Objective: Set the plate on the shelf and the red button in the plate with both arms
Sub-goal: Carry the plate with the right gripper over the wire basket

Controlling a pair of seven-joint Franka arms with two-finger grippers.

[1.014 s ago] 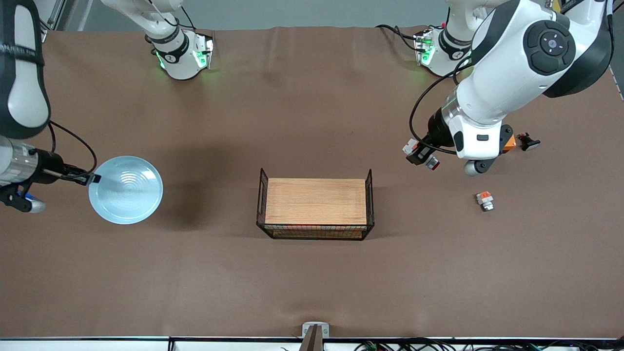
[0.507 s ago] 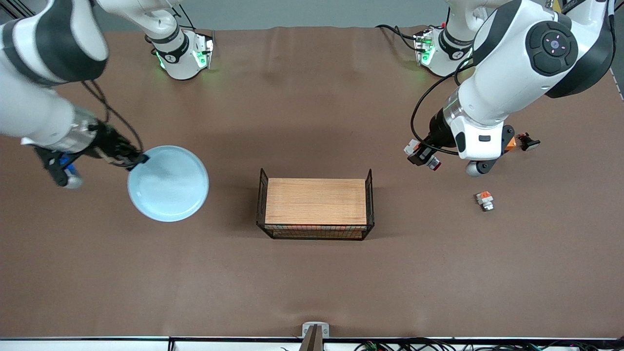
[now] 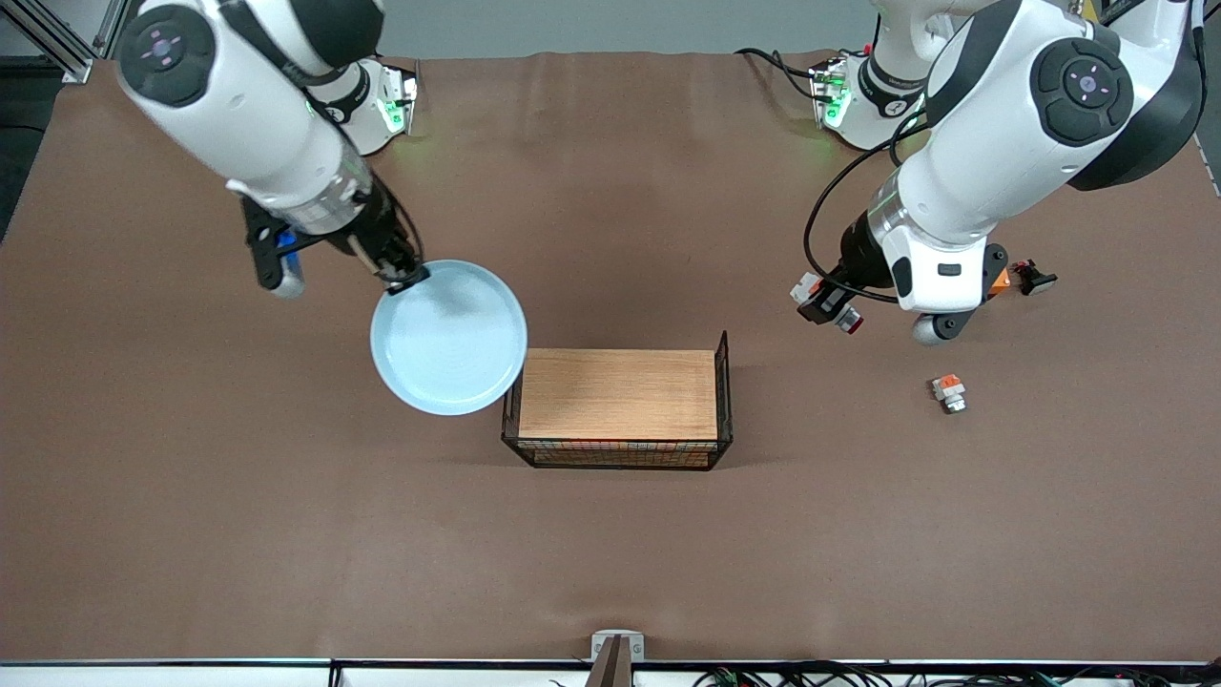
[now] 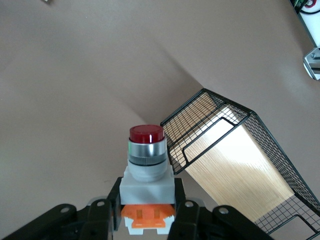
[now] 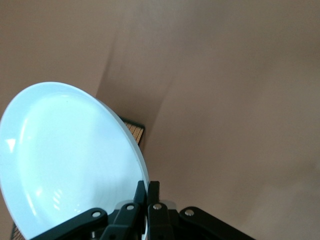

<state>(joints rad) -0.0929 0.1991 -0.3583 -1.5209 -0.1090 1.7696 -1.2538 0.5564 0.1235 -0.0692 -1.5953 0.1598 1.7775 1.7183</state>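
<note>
My right gripper (image 3: 408,277) is shut on the rim of the pale blue plate (image 3: 448,336) and holds it in the air, its edge over the right arm's end of the wire basket (image 3: 618,460). In the right wrist view the plate (image 5: 65,160) fills the area by the shut fingers (image 5: 148,192). My left gripper (image 3: 828,303) is shut on the red button (image 3: 847,322), held above the table toward the left arm's end of the basket. In the left wrist view the red button (image 4: 146,155) sits between the fingers, red cap pointing up in the picture.
The basket has a wooden floor (image 3: 618,393). A similar switch part with a silver-white end (image 3: 949,392) lies on the table near the left arm. A black part (image 3: 1033,278) and an orange box (image 3: 998,279) lie farther from the camera, partly hidden by the left arm.
My right arm has carried the plate from the right arm's end of the table toward the basket. The left arm with the red button has barely moved.
</note>
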